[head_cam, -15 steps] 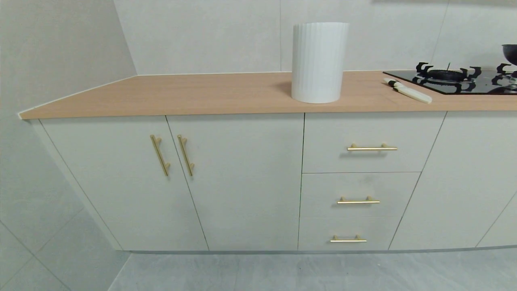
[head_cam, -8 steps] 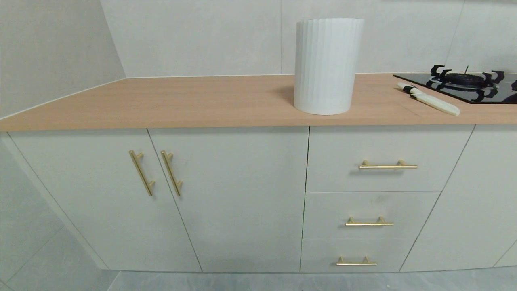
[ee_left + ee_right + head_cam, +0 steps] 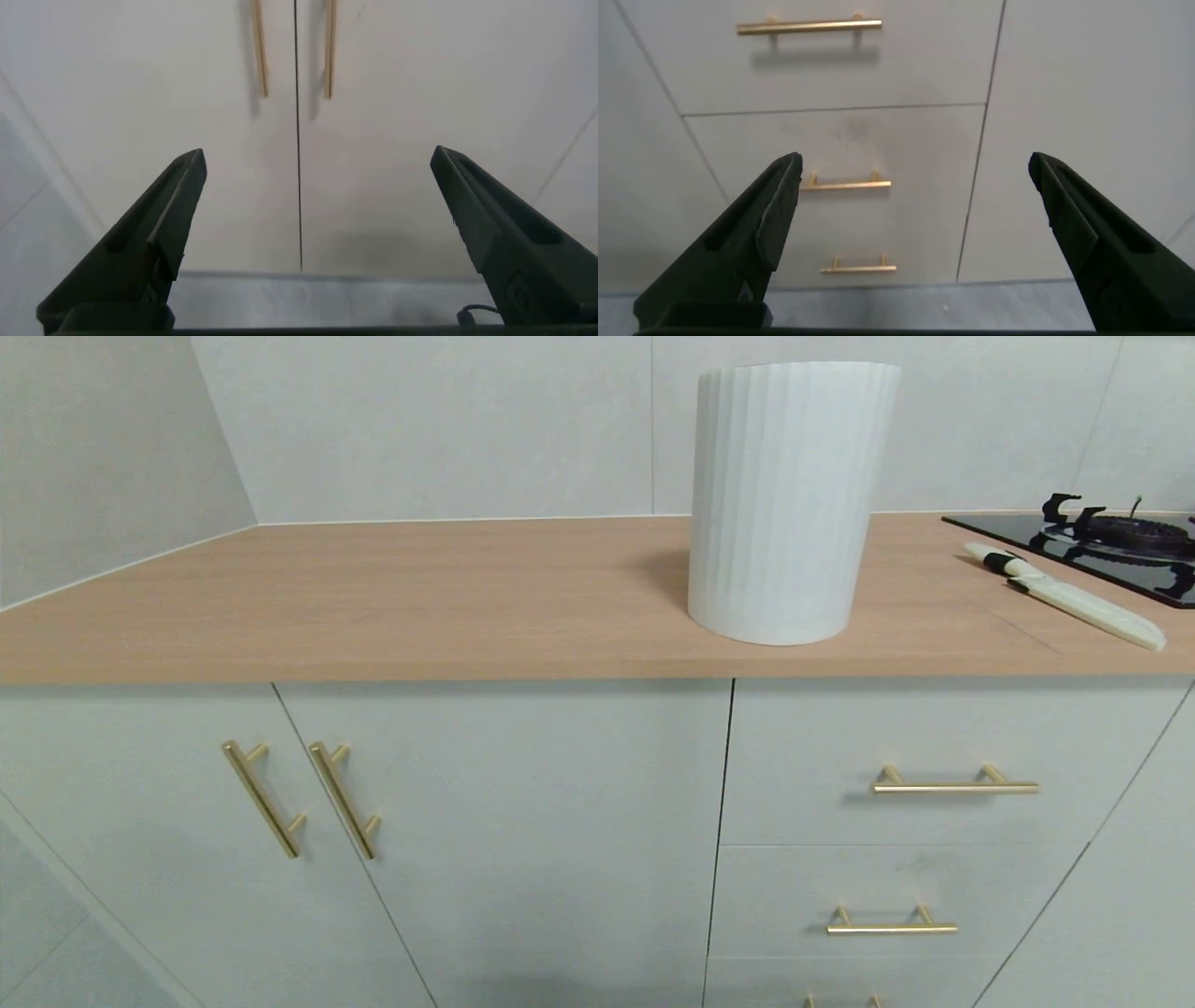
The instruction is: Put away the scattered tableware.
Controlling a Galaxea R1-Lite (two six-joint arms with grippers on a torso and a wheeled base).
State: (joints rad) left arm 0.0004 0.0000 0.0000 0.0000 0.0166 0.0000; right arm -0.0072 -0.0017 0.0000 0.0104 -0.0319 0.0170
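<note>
Two spread wide: left gripper [image 3: 316, 154], right gripper [image 3: 914, 159] (knife [image 3: 1064, 595] lies beside the hob [image 3: 1111, 553]).

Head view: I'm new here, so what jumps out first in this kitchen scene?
A tall white ribbed container stands upright on the wooden countertop, near its front edge. To its right a pale knife with a black band lies flat on the counter, beside the black hob. Below, gold bar handles stand out on the pale cabinet fronts.
</note>
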